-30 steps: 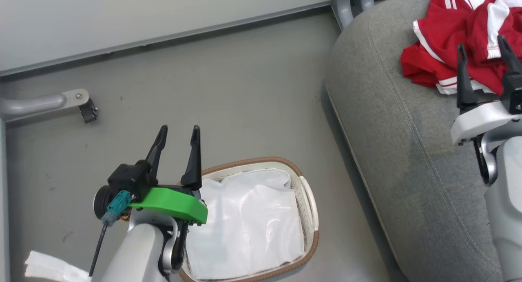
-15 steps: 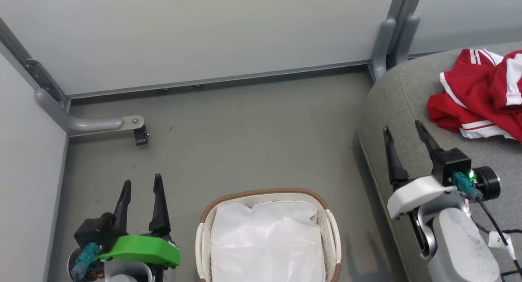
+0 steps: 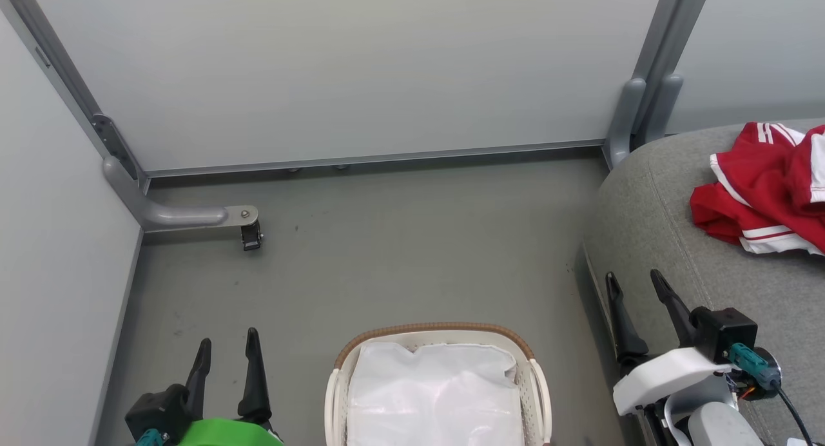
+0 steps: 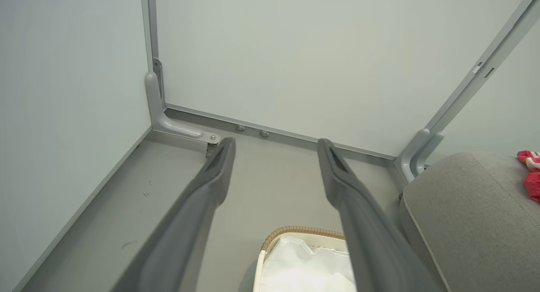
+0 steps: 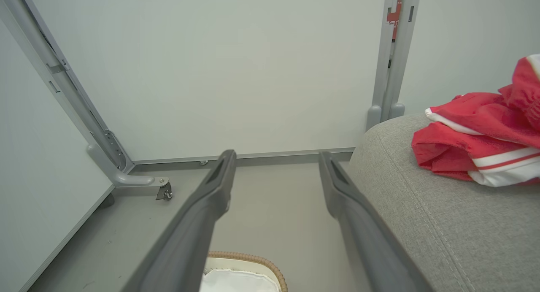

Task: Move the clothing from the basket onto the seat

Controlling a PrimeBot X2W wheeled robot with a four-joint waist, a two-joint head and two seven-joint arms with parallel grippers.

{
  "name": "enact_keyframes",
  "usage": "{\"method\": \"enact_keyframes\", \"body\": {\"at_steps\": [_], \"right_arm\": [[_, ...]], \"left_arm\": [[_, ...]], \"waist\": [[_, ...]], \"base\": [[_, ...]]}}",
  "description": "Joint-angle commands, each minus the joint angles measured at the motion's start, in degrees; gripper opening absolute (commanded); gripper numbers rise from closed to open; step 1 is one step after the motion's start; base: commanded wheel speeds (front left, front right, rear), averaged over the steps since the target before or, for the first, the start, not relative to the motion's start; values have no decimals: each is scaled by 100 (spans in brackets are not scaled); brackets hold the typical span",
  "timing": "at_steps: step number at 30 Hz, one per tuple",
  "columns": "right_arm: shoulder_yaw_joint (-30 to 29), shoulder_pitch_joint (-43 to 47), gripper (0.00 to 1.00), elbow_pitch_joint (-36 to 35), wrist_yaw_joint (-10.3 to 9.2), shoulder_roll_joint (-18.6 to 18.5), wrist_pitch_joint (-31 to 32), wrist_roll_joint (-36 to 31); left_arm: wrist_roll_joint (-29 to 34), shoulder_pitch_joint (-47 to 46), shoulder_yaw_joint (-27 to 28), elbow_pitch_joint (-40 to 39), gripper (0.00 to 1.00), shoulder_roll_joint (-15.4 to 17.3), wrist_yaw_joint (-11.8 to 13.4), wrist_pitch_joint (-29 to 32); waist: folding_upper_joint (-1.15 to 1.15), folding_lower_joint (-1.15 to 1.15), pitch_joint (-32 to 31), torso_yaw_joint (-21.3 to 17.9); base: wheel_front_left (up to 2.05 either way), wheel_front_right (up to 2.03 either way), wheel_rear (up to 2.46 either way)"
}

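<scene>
The red-and-white clothing [image 3: 767, 191] lies crumpled on the grey seat [image 3: 651, 227] at the right; in the right wrist view the clothing [image 5: 481, 136] rests on the seat [image 5: 426, 207]. The white basket [image 3: 535, 381] with its brown rim stands at the bottom centre and holds a white crinkled liner sheet [image 3: 435, 401]. My left gripper [image 3: 227, 343] is open at the lower left, left of the basket. At the seat's front edge, below and left of the clothing, my right gripper [image 3: 635, 281] is open and holds nothing. The left wrist view takes in the basket [image 4: 295, 233] and the seat [image 4: 464, 207].
White partition panels [image 3: 361, 66] close off the back and left. A grey bracket foot with a small castor [image 3: 248, 230] juts onto the grey-green floor [image 3: 387, 252] at the left. A grey post [image 3: 651, 91] stands behind the seat's corner.
The camera has tilted up and turned, so the whole picture shifted. My right gripper has drawn back from the clothing to the seat's front edge. My left gripper now sits lower left, away from the basket.
</scene>
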Motion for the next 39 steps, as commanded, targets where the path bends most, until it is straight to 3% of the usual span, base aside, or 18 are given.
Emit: {"method": "enact_keyframes", "body": {"at_steps": [1,29,30,34,39], "right_arm": [[-21,115,100,-30,-8,-24,-11,43],[57,414,100,16,-8,-23,-11,-46],[56,324,0,7,0,0,0,-62],[57,413,0,198,0,41,5,-62],[-28,367,0,173,0,37,175,497]], "left_arm": [[77,77,7,6,100,0,-14,1],[96,0,-32,216,100,-4,-101,1],[74,48,-40,216,0,-8,-73,0],[77,76,-68,407,0,-18,-73,1],[-417,3,32,374,0,-17,-103,157]], "waist": [[0,1,-29,11],[0,1,-133,-48],[0,1,-133,-48],[0,1,-133,-49],[0,1,-128,-70]], "base": [[0,0,0],[0,0,0],[0,0,0],[0,0,0],[0,0,0]]}}
